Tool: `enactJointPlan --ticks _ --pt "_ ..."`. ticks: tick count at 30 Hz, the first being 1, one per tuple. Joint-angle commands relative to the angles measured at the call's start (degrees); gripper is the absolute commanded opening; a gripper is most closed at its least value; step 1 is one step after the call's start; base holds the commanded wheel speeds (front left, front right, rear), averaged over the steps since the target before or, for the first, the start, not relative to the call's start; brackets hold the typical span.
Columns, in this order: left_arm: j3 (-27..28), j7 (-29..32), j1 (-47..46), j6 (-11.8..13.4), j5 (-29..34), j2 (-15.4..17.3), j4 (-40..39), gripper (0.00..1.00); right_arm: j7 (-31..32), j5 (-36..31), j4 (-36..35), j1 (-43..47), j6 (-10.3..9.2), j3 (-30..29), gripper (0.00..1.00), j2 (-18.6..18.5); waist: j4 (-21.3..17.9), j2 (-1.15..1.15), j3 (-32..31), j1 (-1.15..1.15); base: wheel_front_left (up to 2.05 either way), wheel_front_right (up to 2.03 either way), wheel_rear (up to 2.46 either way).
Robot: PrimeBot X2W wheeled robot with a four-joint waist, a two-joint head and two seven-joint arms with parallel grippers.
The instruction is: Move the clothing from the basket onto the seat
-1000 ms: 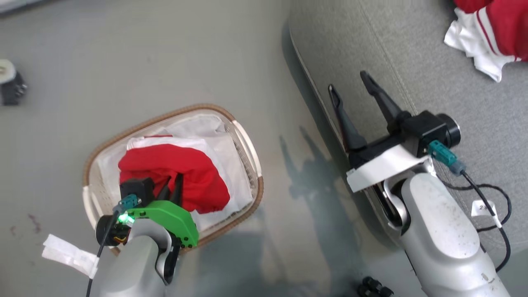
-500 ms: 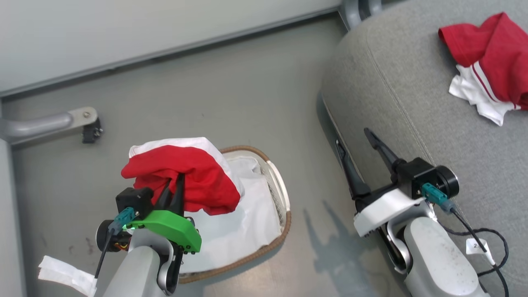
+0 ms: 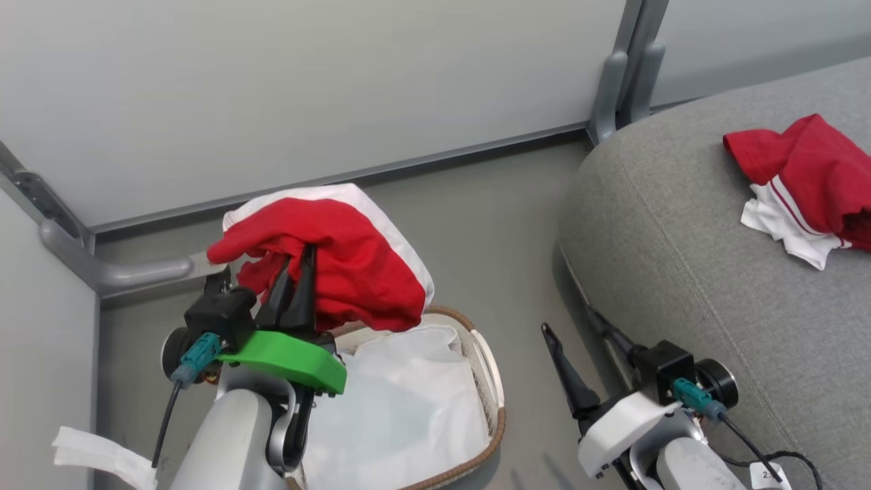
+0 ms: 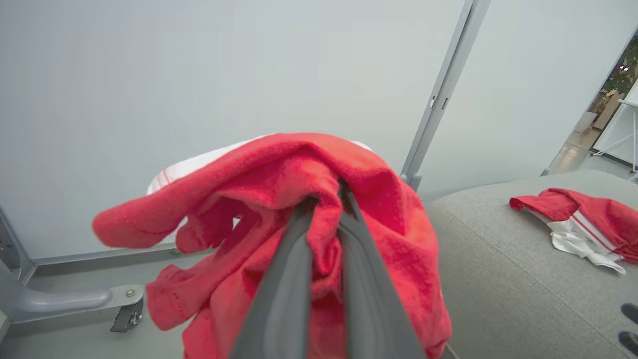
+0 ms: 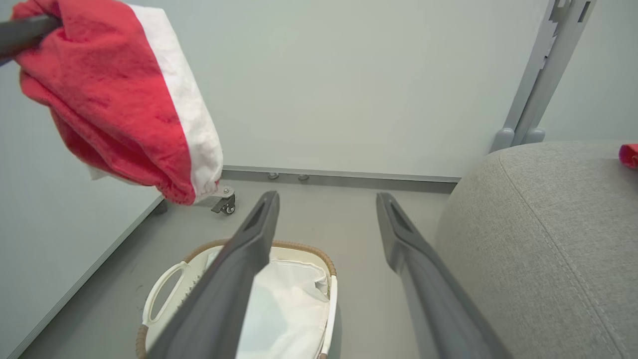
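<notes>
Clothing [image 3: 354, 272] clamped in the left gripper [image 3: 299, 262] hangs above the basket [image 3: 502, 418], whose white liner [image 3: 401, 408] shows bare, another red garment [image 3: 810, 163] rests on the seat [image 3: 680, 286], the right gripper [image 3: 570, 323] stands spread and empty: one drop seems left

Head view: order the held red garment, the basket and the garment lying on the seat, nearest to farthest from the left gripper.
1. Held red garment, pinched between the fingers of the left gripper.
2. Basket, below and to its right.
3. Second red garment, far right on the seat.
</notes>
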Motion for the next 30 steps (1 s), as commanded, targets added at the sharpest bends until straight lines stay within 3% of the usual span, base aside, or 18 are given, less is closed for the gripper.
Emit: enactJointPlan --ticks 1,11,30 --pt "-0.2 -0.2 0.5 -0.2 0.0 0.0 -1.3 0.00 0.0 0.2 0.1 1.0 -0.08 0.5 1.00 -0.2 0.9 0.00 -2.9 0.01 0.00 0.00 0.00" --pt "-2.0 -0.2 1.3 -0.2 -1.3 -0.1 -6.8 0.00 0.0 -0.7 0.8 2.2 -0.08 6.1 1.00 -0.2 0.8 0.00 -3.8 0.01 0.00 0.00 0.00" --pt "-10.3 -0.2 -1.9 -0.2 -4.2 0.0 -7.9 0.00 0.0 -0.5 5.6 -14.1 -0.08 18.0 1.00 -0.2 4.9 0.00 -1.6 0.01 0.00 0.00 0.00"
